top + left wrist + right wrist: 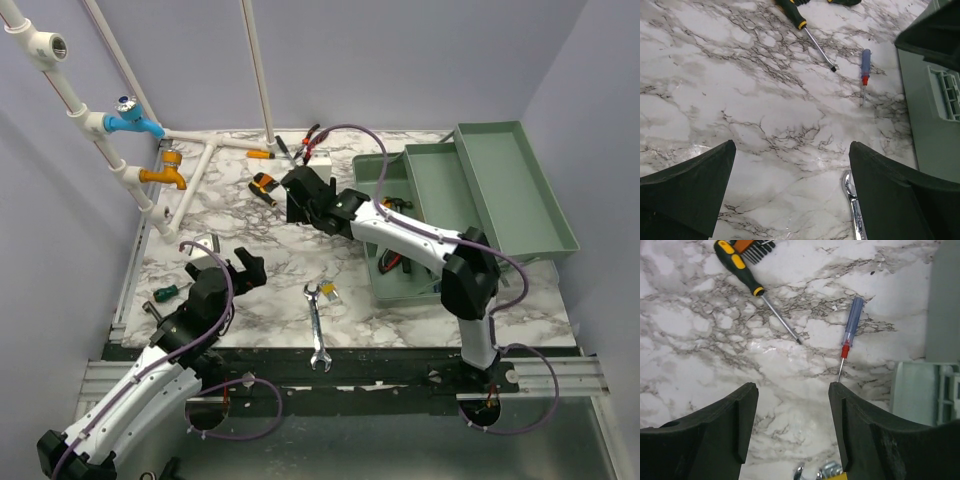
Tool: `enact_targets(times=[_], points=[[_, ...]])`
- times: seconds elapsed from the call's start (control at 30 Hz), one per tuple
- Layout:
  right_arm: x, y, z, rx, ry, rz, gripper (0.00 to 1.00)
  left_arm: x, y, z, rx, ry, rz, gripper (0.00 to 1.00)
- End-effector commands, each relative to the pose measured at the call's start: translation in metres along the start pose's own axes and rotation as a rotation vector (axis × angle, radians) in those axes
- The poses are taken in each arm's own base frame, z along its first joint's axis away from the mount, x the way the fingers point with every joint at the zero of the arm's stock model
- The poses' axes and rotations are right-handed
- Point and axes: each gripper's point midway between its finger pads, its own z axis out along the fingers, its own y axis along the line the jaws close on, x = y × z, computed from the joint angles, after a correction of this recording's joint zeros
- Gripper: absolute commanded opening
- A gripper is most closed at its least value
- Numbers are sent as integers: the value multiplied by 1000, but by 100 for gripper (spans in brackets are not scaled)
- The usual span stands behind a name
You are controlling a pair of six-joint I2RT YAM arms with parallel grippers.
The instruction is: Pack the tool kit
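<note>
The tool kit's grey-green box (395,268) stands at the right with its lid (510,185) swung open; some tools lie inside. My right gripper (300,200) hovers open over bare marble (791,390), nothing between its fingers. Just ahead of it lie a small blue-and-red screwdriver (852,322) and a black-and-yellow screwdriver (752,287). My left gripper (225,268) is wide open and empty above the table (791,150). A chrome wrench (854,205) lies by its right finger. The same blue-and-red screwdriver (865,70) and black-and-yellow screwdriver (805,27) lie farther off.
A wrench (317,325) and a small yellow item (328,292) lie near the front edge. A green-handled screwdriver (165,292) sits at the left. Pliers (305,145) and an orange-handled tool (258,154) lie at the back. White pipes with taps (140,125) rise at the back left.
</note>
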Motion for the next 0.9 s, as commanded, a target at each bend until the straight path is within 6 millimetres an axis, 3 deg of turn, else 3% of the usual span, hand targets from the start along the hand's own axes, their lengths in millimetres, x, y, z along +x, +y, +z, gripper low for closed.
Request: enact_targets(times=[0.0, 0.2, 0.33, 0.43, 0.6, 0.8, 0.87], points=[[4, -6, 47, 26, 52, 50, 66, 1, -16, 2, 152, -67, 53, 97], [14, -41, 102, 127, 96, 72, 64, 19, -36, 5, 293, -44, 75, 97], [25, -54, 127, 164, 123, 68, 63, 32, -55, 6, 379, 30, 113, 96], [39, -60, 143, 187, 154, 59, 62, 36, -56, 10, 362, 64, 129, 96], [65, -69, 163, 218, 198, 52, 60, 34, -54, 10, 355, 52, 128, 96], [84, -74, 171, 219, 242, 57, 51, 29, -50, 7, 357, 10, 111, 96], [83, -70, 170, 204, 248, 63, 41, 29, -49, 7, 350, 8, 111, 96]])
